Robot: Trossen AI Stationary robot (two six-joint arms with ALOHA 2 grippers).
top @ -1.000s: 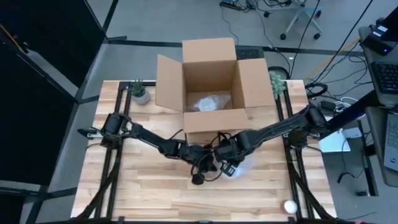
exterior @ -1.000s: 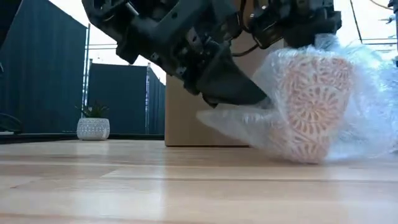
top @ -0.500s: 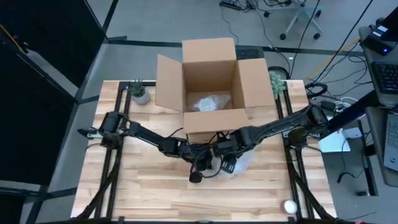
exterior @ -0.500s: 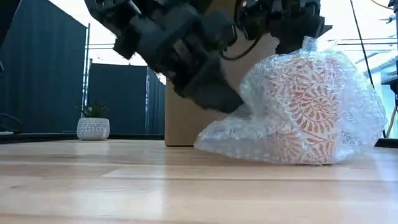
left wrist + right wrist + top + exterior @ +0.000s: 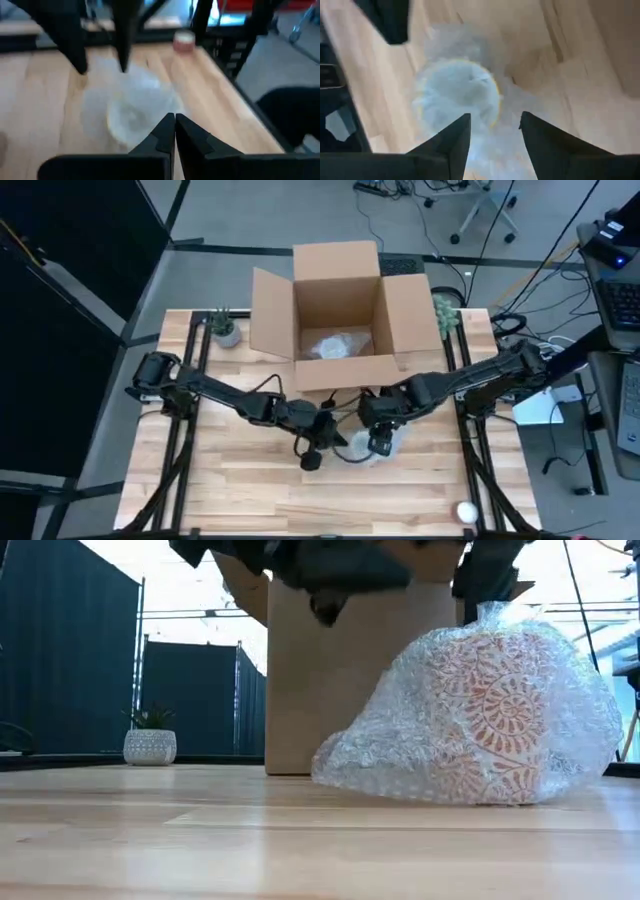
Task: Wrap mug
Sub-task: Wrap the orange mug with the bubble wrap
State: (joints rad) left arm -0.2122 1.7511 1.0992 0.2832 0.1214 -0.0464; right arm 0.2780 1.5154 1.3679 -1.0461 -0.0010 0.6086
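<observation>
Left gripper (image 5: 174,120): fingers pressed together, holding nothing, raised above the table (image 5: 240,490) just left of the mug (image 5: 495,715). Right gripper (image 5: 494,125): fingers spread apart, empty, poised directly over the mug, looking down into its wrapped mouth.

Mug: orange-and-white patterned, standing on the table under a loose cover of bubble wrap (image 5: 400,755). Wrap drapes over the top and sides, bunches to a peak above the rim, spreads onto the wood on the left side in the low view. Neither gripper touches it.

High view: mug and wrap sit near table centre, just in front of the box (image 5: 338,315). Both arms reach in from the sides, grippers (image 5: 318,438) (image 5: 378,430) near each other above the wrap.

Box: cardboard, flaps open, at the table's back edge; a wad of clear wrap lies inside.

Also: small potted plant (image 5: 224,327) at back left, another plant (image 5: 445,312) at back right, a small reddish cylinder with a white top (image 5: 467,511) near the front right corner
</observation>
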